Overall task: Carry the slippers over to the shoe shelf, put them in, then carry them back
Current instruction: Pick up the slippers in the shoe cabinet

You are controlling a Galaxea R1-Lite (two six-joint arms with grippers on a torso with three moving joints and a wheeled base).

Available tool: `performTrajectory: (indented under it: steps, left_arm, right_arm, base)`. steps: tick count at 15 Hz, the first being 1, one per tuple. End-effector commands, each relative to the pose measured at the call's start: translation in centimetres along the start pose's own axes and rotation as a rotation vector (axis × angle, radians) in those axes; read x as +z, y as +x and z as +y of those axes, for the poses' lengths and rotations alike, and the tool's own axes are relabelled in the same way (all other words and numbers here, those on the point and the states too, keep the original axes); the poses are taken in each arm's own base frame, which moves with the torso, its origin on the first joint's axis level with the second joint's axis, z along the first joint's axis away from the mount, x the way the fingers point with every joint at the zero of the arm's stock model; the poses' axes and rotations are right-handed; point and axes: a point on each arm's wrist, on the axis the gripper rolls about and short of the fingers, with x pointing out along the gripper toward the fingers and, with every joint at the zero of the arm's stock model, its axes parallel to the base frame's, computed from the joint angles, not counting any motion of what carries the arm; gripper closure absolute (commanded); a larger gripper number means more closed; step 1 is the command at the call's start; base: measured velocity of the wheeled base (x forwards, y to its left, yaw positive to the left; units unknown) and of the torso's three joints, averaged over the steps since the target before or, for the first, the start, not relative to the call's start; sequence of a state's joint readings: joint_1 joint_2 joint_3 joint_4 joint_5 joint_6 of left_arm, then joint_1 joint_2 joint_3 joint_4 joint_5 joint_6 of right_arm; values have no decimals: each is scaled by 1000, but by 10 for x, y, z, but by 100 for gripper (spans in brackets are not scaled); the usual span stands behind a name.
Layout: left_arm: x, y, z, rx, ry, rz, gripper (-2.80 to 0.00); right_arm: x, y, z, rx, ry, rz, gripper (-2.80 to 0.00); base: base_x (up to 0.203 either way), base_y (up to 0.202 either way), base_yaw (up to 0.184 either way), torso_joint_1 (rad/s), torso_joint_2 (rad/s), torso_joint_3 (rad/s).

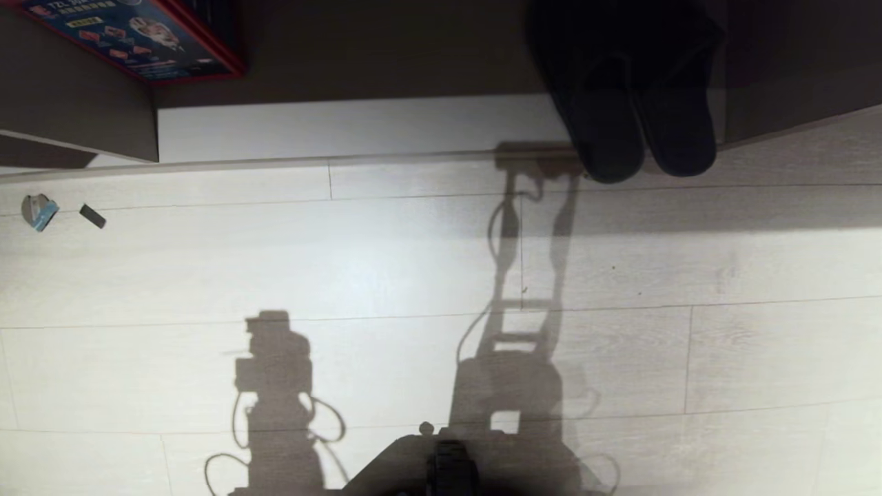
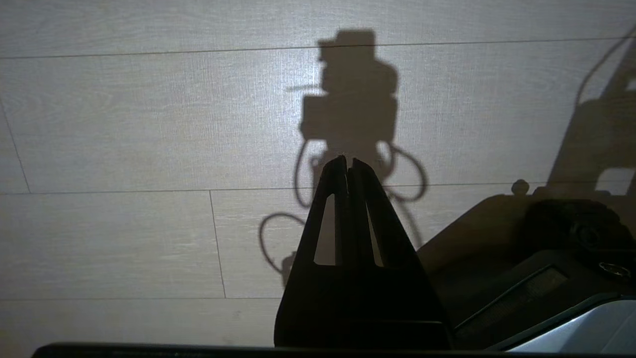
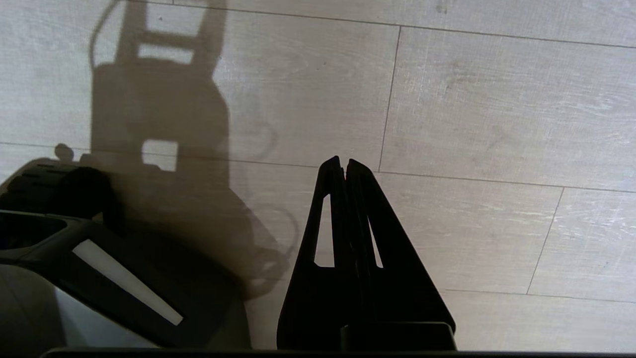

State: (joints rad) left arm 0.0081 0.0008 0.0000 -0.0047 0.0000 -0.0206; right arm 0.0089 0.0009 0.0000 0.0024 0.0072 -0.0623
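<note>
Against the far edge of the pale wood-plank floor (image 1: 413, 262), the pair of flat dark slide slippers (image 1: 641, 138) stood side by side, part-way into the low grey-beige shoe shelf (image 1: 792, 69). Left gripper (image 2: 348, 160) and right gripper (image 3: 344, 161) both hung over bare floor, jaws pressed together, holding nothing.

We looked down on a pale wood-grain plank floor (image 1: 386, 262), brightly lit with hard shadows across it. Beyond the floor's far edge ran a white base strip (image 1: 358, 127), a red-edged printed box (image 1: 138, 34) above it.
</note>
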Motion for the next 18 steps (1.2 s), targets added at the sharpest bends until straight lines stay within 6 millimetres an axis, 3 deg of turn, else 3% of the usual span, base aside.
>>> performTrajectory:
  steps: [1,10,12,14,18]
  left_arm:
    - [0,0,0,1,-1,1,0]
    - [0,0,0,0,-1,1,0]
    - [0,0,0,1,1,1,0]
    - [0,0,0,0,1,1,0]
    - [0,0,0,1,1,0,0]
  right_arm:
    - [0,0,0,1,-2,3,0]
    - [7,-2,0,3,-9,-25,0]
    - [32,-9,-1,21,0,-73,0]
    - [60,-5,-3,56,4,-17,0]
    - [110,41,-4,134,-13,130,0]
  base:
    - [0,0,0,-5,2,-195]
    - [0,0,0,5,0,-113]
    - [0,0,0,0,0,0]
    - [0,0,0,0,0,0]
    - [0,0,0,0,0,0]
